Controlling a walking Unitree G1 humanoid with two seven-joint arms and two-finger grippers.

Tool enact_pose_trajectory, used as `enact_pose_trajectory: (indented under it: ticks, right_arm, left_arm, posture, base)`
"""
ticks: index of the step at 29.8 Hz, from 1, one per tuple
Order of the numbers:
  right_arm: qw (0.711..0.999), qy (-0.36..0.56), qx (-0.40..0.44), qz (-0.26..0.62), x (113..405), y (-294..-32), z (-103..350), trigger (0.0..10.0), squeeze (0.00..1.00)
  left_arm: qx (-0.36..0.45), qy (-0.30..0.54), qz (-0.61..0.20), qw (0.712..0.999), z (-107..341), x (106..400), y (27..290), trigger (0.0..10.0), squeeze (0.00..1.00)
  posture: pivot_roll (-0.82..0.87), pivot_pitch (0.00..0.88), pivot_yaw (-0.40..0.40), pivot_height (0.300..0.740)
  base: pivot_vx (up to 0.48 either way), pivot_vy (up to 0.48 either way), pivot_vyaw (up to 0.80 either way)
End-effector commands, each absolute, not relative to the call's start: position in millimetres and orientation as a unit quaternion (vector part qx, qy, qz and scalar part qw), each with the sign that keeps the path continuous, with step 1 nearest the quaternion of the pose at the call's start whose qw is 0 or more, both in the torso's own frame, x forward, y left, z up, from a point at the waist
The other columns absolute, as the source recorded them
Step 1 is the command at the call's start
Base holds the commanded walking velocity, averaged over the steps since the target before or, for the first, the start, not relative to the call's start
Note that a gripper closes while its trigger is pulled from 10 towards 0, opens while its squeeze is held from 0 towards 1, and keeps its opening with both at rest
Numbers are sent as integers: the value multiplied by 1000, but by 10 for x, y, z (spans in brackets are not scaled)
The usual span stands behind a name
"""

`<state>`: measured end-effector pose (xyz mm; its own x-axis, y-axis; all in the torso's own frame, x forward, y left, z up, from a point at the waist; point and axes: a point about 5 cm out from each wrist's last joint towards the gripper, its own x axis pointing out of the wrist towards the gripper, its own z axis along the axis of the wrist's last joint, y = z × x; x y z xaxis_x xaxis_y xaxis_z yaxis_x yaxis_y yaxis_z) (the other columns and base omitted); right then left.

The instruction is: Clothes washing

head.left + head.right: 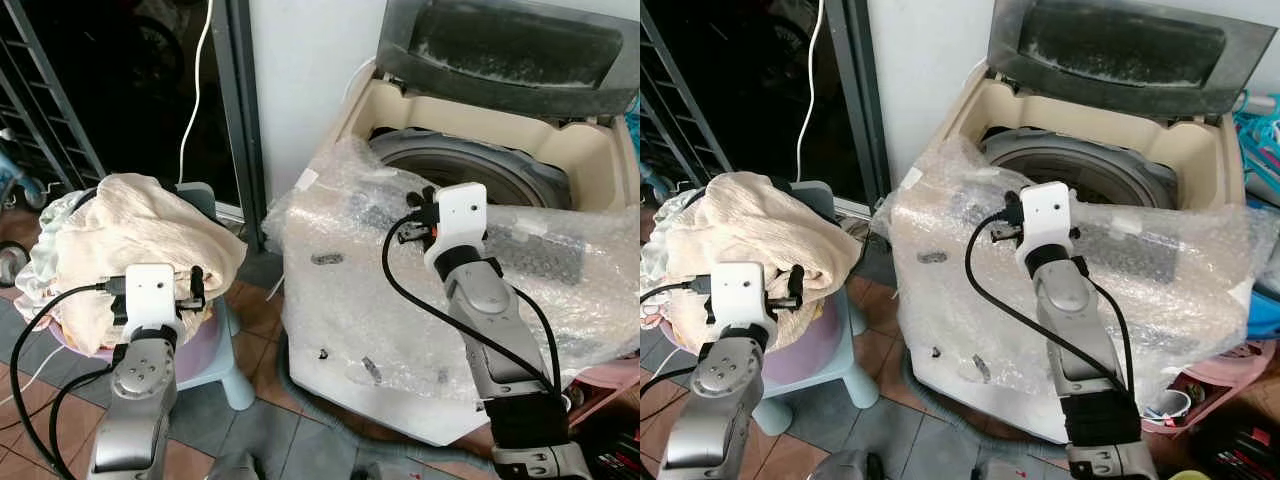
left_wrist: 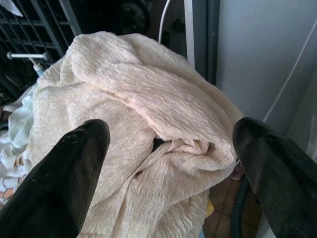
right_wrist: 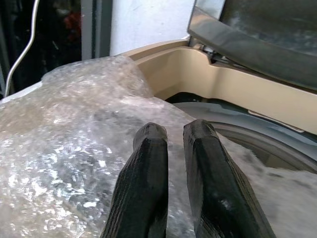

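We stand before a top-loading washing machine (image 1: 400,330) with its grey lid (image 1: 520,50) raised against the wall, its beige body draped in bubble wrap (image 1: 340,290). Our left gripper (image 2: 168,148) hangs just short of a cream towel (image 2: 133,109), its two black fingers (image 2: 74,168) spread wide apart with the crumpled cloth showing between them and beyond their tips, nothing yet held. That towel tops a heap of laundry in a pink basket (image 1: 805,335) resting on a pale blue stool (image 1: 235,385), with white and pale green garments (image 1: 45,250) bunched on the far side of the heap from the machine. Our right gripper (image 3: 173,131) is raised over the wrapped front edge of the machine, its fingers (image 3: 148,173) drawn close together with only a thin gap between them and nothing in their grasp. Just past their tips lies the dark drum opening (image 1: 470,165), ringed by the beige top panel. A white cable (image 1: 195,90) hangs down the dark doorway beyond the basket. Reddish floor tiles (image 1: 250,300) run beneath the stool and the machine.
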<state>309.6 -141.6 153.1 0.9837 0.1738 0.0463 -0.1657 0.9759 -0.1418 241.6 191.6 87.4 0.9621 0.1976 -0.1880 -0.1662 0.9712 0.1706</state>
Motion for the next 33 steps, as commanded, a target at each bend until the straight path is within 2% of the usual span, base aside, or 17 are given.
enact_pose_trajectory:
  ticks: [1,2,3,5,10,13,16,17,20,21,24,28,30,33]
  right_arm:
    - [991,-12,-54,124,3061,-1391,1494,10000,0]
    - [992,-12,-7,126,3022,-1412,1490,10000,0]
    - [993,-17,3,121,3011,-1426,1501,10000,0]
    - [993,-32,-4,112,2965,-1442,1519,10000,0]
    - [995,7,-22,94,2960,-1429,1290,10000,0]
    - [997,24,-45,65,2965,-1460,1168,10000,0]
    - [998,14,-46,47,3089,-1494,1296,10000,0]
    - [997,-1,-47,61,3096,-1489,1306,10000,0]
    - [996,42,-35,63,3078,-1527,1134,10000,0]
    - [997,36,-16,66,3044,-1536,1183,10000,0]
    - [992,-10,-86,90,3016,-1512,1283,10000,0]
    - [995,-17,-64,75,3064,-1513,1322,10000,0]
    - [991,-69,-78,83,3104,-1428,1552,10000,0]
    - [989,-84,-83,88,3107,-1382,1617,10000,0]
  left_arm:
    - [79,93,91,988,909,2419,1871,10000,0]
    - [77,88,87,989,934,2428,1827,10000,0]
    - [77,85,85,990,943,2429,1815,10000,0]
    - [81,81,82,990,950,2405,1794,10000,0]
    - [87,106,77,988,768,2393,1783,10000,0]
    - [82,111,74,988,746,2477,1770,10000,0]
    - [75,81,67,992,1019,2734,1734,10000,0]
    - [65,93,75,991,974,2763,1736,10000,0]
    - [71,94,97,988,876,2740,1825,10000,0]
    - [63,93,110,988,884,2702,1864,10000,0]
    - [78,83,111,987,898,2664,1871,10000,0]
    - [69,93,122,986,870,2634,1874,10000,0]
    - [78,73,111,988,964,2633,1845,10000,0]
    - [77,71,110,988,965,2630,1831,10000,0]
  posture:
    - [14,0,14,740]
    - [19,0,12,740]
    - [20,0,12,740]
    - [20,0,11,740]
    - [14,0,10,740]
    - [20,0,4,740]
    - [32,0,9,740]
    - [22,0,10,740]
    - [23,0,-33,740]
    - [25,0,-33,740]
    - [30,0,-35,740]
    - [25,0,-29,740]
    - [17,0,-34,740]
    - [13,0,-31,740]
  base:
    - [0,0,0]
    - [0,0,0]
    - [0,0,0]
    - [0,0,0]
    - [0,0,0]
    - [0,0,0]
    - [0,0,0]
    - [0,0,0]
    - [0,0,0]
    - [0,0,0]
    - [0,174,0]
    - [0,295,0]
    - [0,137,800]
    - [0,0,800]
